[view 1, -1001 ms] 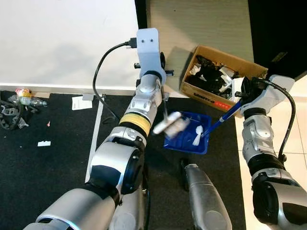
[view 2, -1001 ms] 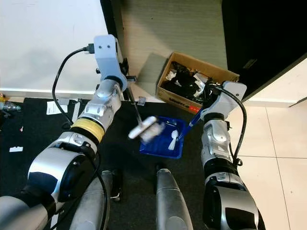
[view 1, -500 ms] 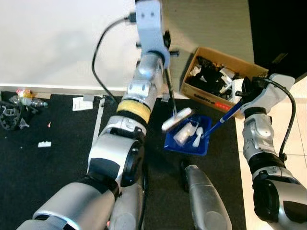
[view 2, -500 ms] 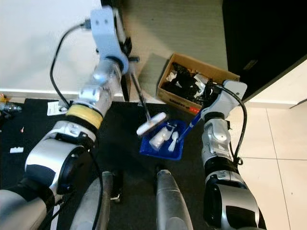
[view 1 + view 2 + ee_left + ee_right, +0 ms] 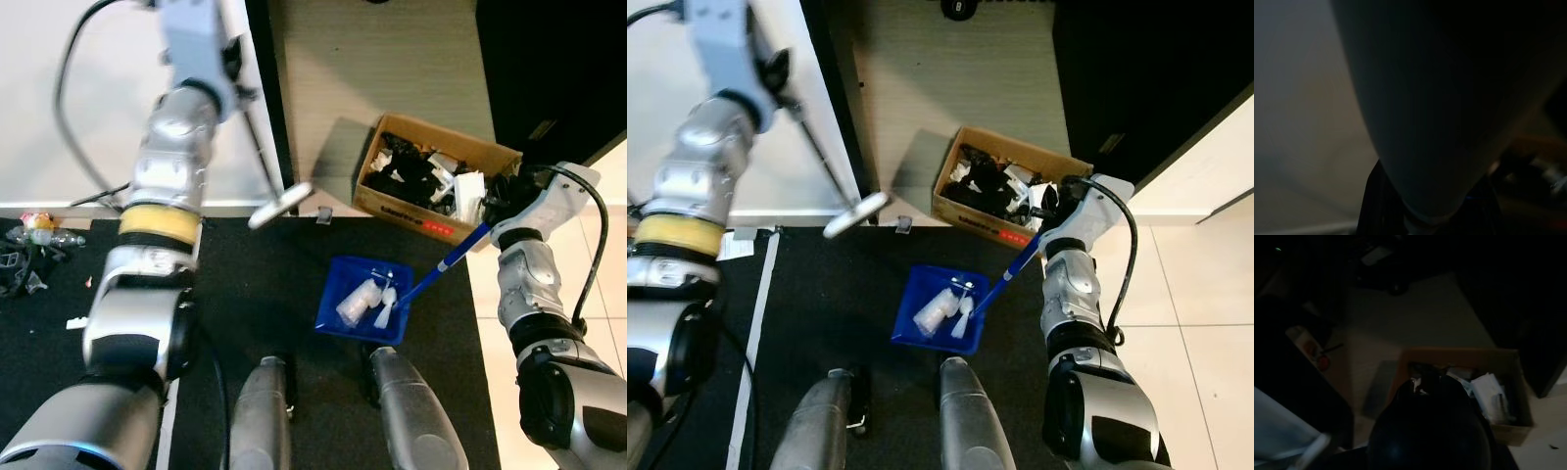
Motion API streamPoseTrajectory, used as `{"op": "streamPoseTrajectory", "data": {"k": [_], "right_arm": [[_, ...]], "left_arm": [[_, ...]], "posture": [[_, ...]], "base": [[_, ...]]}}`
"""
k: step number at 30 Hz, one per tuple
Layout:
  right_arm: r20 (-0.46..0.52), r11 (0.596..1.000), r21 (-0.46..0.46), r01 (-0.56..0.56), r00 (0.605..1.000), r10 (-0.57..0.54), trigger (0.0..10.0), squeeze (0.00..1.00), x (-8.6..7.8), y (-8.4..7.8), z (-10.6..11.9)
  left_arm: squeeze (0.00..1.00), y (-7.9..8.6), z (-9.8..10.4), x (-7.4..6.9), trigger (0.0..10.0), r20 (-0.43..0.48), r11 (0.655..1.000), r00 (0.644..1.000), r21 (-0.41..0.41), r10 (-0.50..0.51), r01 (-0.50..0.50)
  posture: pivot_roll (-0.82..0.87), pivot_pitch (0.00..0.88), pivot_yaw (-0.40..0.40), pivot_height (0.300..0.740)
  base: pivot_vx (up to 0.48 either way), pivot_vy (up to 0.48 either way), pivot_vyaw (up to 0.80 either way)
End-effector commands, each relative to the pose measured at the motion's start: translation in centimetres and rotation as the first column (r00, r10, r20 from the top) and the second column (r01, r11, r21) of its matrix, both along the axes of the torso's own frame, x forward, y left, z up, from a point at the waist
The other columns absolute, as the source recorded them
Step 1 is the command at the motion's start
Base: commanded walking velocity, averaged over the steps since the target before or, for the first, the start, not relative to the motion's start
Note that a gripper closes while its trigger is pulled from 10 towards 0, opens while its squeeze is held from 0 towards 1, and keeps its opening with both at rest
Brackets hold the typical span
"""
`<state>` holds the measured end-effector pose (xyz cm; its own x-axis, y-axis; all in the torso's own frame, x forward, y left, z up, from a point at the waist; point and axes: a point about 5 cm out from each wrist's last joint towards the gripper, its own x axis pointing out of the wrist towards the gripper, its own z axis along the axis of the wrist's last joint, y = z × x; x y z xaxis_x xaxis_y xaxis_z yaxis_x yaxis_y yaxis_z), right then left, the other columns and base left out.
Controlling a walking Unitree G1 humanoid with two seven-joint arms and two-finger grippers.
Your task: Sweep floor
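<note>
Blue dustpan (image 5: 358, 304) holding white scraps, right gripper (image 5: 493, 208) clamped on its handle, left gripper (image 5: 784, 86) gripping broom (image 5: 854, 214) raised left of dustpan, cardboard box (image 5: 436, 183) behind it

A lived-in home is showing here: a black carpet (image 5: 265, 294) is lying against a white wall (image 5: 59, 108), a cardboard box (image 5: 436, 186) of odds and ends is sitting just beyond the carpet, and litter (image 5: 34, 235) is gathering along the wall's skirting.

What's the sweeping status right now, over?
Left gripper up by the wall, holding broom off the floor. Right gripper on the blue dustpan handle. White scraps in the pan; litter at far left.
</note>
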<state>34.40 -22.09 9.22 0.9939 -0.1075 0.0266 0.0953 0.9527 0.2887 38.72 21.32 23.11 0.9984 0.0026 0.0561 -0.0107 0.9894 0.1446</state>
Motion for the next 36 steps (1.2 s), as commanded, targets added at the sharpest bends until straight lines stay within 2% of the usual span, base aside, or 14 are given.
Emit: {"op": "streamPoseTrajectory", "data": {"k": [1, 4, 7, 12, 13, 14, 15, 16, 19, 25, 28, 32, 34, 36], "right_arm": [[-0.053, 0.996, 0.081, -0.027, 0.998, 0.031, 10.0, 0.0, -0.3, 0.8, -1.4], [0.005, 0.996, 0.08, -0.044, 0.999, 0.044, 10.0, 0.0, 0.3, 0.6, 0.0], [0.053, 0.996, 0.069, -0.055, 0.997, 0.052, 10.0, 0.0, 1.0, 0.4, 1.4], [0.101, 0.997, 0.04, -0.069, 0.993, 0.065, 10.0, 0.0, 1.6, 0.1, 2.9], [0.139, 0.997, 0.014, -0.077, 0.987, 0.075, 10.0, 0.0, 2.0, -0.1, 4.2], [0.139, 0.997, 0.014, -0.077, 0.987, 0.075, 10.0, 0.0, 2.0, -0.1, 4.2], [0.205, 0.996, -0.025, -0.085, 0.975, 0.089, 10.0, 0.0, 2.7, -0.7, 6.5], [0.205, 0.996, -0.025, -0.085, 0.975, 0.089, 10.0, 0.0, 2.7, -0.7, 6.5], [0.264, 0.997, -0.032, -0.075, 0.961, 0.081, 10.0, 0.0, 3.2, -1.4, 8.6], [0.352, 0.999, 0.027, -0.027, 0.936, 0.016, 10.0, 0.0, 3.4, -2.9, 10.9], [0.397, 0.999, 0.051, 0.014, 0.917, -0.033, 10.0, 0.0, 3.2, -4.4, 11.9], [0.415, 0.997, 0.055, 0.056, 0.907, -0.074, 10.0, 0.0, 2.8, -5.4, 12.3], [0.436, 0.992, 0.04, 0.117, 0.892, -0.122, 10.0, 0.0, 2.4, -6.6, 12.7], [0.44, 0.99, 0.026, 0.14, 0.887, -0.136, 10.0, 0.0, 2.2, -6.9, 12.9]], "left_arm": [[0.0, 1.8, 0.0, -0.8, 10.0, 0.025, 0.997, 0.999, 0.059, 0.04, -0.042], [0.0, 2.9, -1.6, -1.9, 10.0, -0.002, 0.997, 0.998, 0.057, 0.06, -0.06], [0.0, 3.4, -3.2, -2.5, 10.0, -0.027, 0.994, 0.996, 0.069, 0.082, -0.08], [0.0, 3.9, -4.7, -3.1, 10.0, -0.056, 0.991, 0.992, 0.081, 0.115, -0.11], [0.0, 4.2, -5.4, -3.5, 10.0, -0.066, 0.986, 0.988, 0.1, 0.143, -0.136], [0.0, 4.2, -5.4, -3.5, 10.0, -0.066, 0.986, 0.988, 0.1, 0.143, -0.136], [0.0, 4.8, -6.3, -4.2, 10.0, -0.072, 0.976, 0.98, 0.132, 0.183, -0.173], [0.0, 4.8, -6.3, -4.2, 10.0, -0.072, 0.976, 0.98, 0.132, 0.183, -0.173], [0.0, 5.2, -7.0, -4.7, 10.0, -0.081, 0.971, 0.975, 0.137, 0.208, -0.195], [0.0, 4.8, -8.3, -5.0, 10.0, -0.104, 0.976, 0.972, 0.08, 0.21, -0.203], [0.0, 4.1, -9.6, -5.1, 10.0, -0.129, 0.98, 0.972, 0.0, 0.198, -0.2], [0.0, 3.4, -10.4, -5.2, 10.0, -0.136, 0.982, 0.974, -0.022, 0.181, -0.185], [0.0, 2.3, -11.6, -5.4, 10.0, -0.156, 0.987, 0.976, -0.027, 0.154, -0.16], [0.0, 1.8, -12.0, -5.5, 10.0, -0.161, 0.988, 0.976, -0.027, 0.144, -0.151]], "posture": [[0.0, 0.128, -0.008, 0.74], [0.01, 0.128, -0.019, 0.74], [0.01, 0.13, -0.022, 0.74], [0.01, 0.128, -0.025, 0.74], [0.0, 0.126, -0.029, 0.74], [0.0, 0.126, -0.029, 0.74], [0.0, 0.119, -0.034, 0.74], [0.0, 0.119, -0.034, 0.74], [-0.01, 0.114, -0.037, 0.74], [-0.01, 0.107, -0.036, 0.74], [-0.01, 0.106, -0.033, 0.74], [-0.01, 0.103, -0.029, 0.74], [-0.01, 0.101, -0.025, 0.74], [-0.01, 0.101, -0.023, 0.74]], "base": [[0.0, 0.0, 0.0], [0.0, 0.0, 0.0], [0.0, 0.0, 0.0], [0.0, 0.0, 0.0], [0.0, 0.0, 0.0], [0.0, 0.0, 0.0], [0.0, 0.0, 0.0], [0.0, 0.0, 0.0], [0.0, 0.0, 0.0], [0.0, 0.0, 0.0], [0.0, 0.0, 0.0], [0.0, 0.0, 0.0], [0.0, 0.0, 0.0], [0.0, 0.0, 0.0]]}}
